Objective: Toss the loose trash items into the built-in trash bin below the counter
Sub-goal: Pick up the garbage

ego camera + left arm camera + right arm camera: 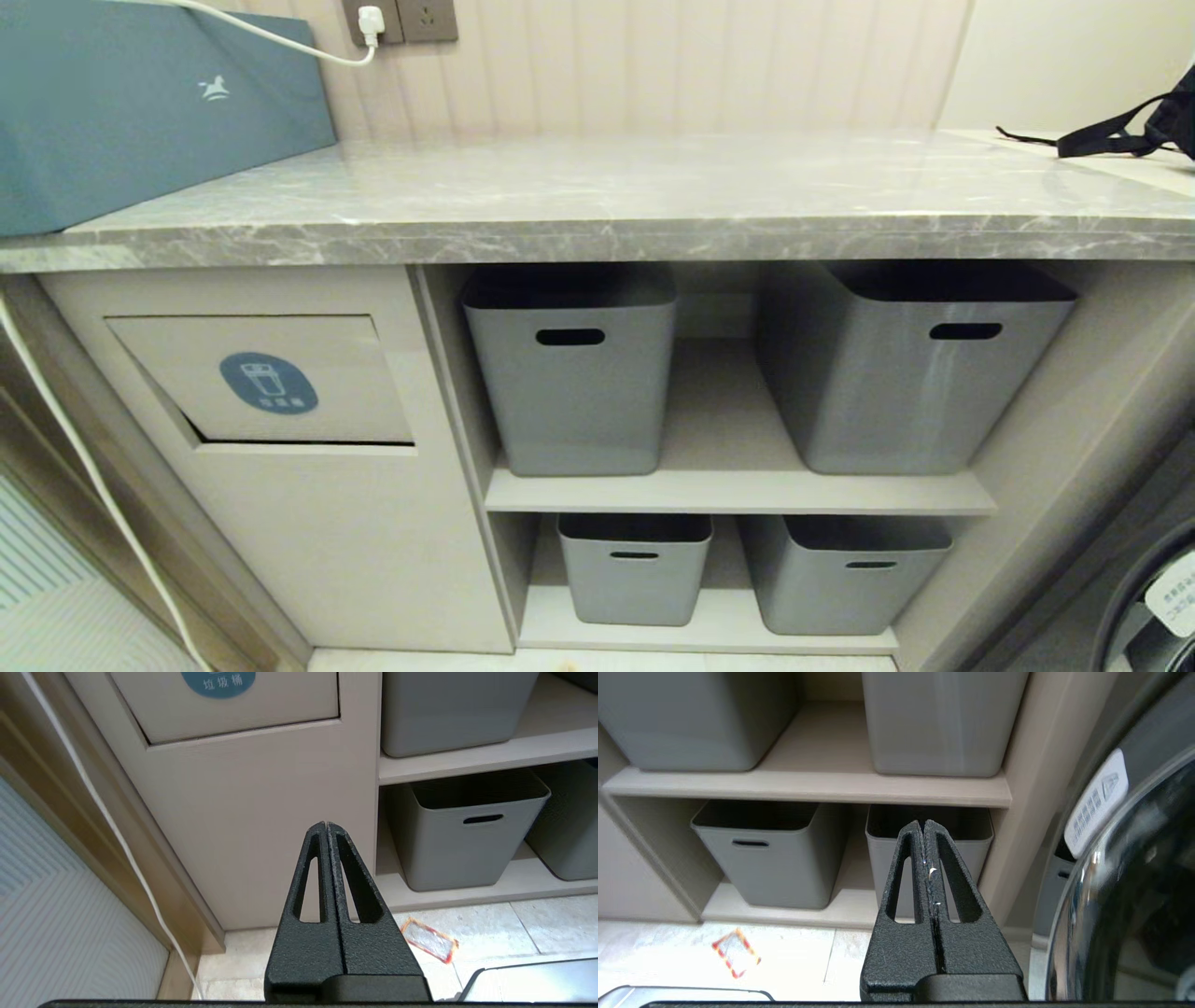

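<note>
veined marble counter (597,201), crinkled red-and-yellow-edged wrapper (430,939)

Your right gripper (924,823) hangs with fingers pressed together before the lower grey tubs (770,858); a red-and-yellow-edged wrapper (735,953) lies on the floor tiles (798,961).

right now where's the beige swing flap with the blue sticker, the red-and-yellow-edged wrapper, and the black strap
beige swing flap with blue oval sticker (317,359): head view, bare panel beside sticker
clear red-and-yellow-edged wrapper (429,940): left wrist view, clear middle
black strap (1102,142): head view, middle of the strap
</note>
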`<state>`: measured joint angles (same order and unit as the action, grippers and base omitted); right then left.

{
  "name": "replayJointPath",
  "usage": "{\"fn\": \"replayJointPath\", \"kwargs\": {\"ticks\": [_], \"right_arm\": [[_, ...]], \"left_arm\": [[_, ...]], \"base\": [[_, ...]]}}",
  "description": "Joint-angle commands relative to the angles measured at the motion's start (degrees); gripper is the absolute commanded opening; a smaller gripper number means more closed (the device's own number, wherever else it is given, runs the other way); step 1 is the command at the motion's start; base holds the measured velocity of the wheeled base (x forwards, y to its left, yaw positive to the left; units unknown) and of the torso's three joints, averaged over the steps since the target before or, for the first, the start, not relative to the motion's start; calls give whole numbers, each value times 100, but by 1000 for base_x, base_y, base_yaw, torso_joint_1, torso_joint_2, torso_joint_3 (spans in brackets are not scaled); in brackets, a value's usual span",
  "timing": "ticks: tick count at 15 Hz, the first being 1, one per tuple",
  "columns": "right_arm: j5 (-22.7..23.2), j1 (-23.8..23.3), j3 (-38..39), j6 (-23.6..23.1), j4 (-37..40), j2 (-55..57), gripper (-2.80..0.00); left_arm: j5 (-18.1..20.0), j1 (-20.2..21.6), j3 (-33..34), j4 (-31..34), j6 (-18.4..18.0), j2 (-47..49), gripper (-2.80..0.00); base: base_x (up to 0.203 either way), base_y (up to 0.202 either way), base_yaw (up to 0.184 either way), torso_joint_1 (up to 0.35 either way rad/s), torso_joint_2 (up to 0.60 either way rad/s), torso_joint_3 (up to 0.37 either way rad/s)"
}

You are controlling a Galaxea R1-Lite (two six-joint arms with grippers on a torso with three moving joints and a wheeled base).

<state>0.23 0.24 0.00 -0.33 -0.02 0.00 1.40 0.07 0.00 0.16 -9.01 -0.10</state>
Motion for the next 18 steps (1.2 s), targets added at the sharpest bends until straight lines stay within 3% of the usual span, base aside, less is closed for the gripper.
{"fn": "replayJointPath", "kwargs": {"ticks": [1, 11, 18], "right_arm": [[3, 2, 0, -2, -6, -3, -280], [3, 2, 0, -2, -6, -9, -280], [3, 2, 0, -2, -6, -9, -280]], "left_arm": [[0, 1, 0, 2, -4, 10, -280], [0, 1, 0, 2, 31, 10, -280], [0, 1, 0, 2, 31, 10, -280]], "base": [[-129, 0, 0, 7, 3, 6], [-185, 0, 1, 0, 3, 3], [0, 0, 0, 0, 0, 0]]}}
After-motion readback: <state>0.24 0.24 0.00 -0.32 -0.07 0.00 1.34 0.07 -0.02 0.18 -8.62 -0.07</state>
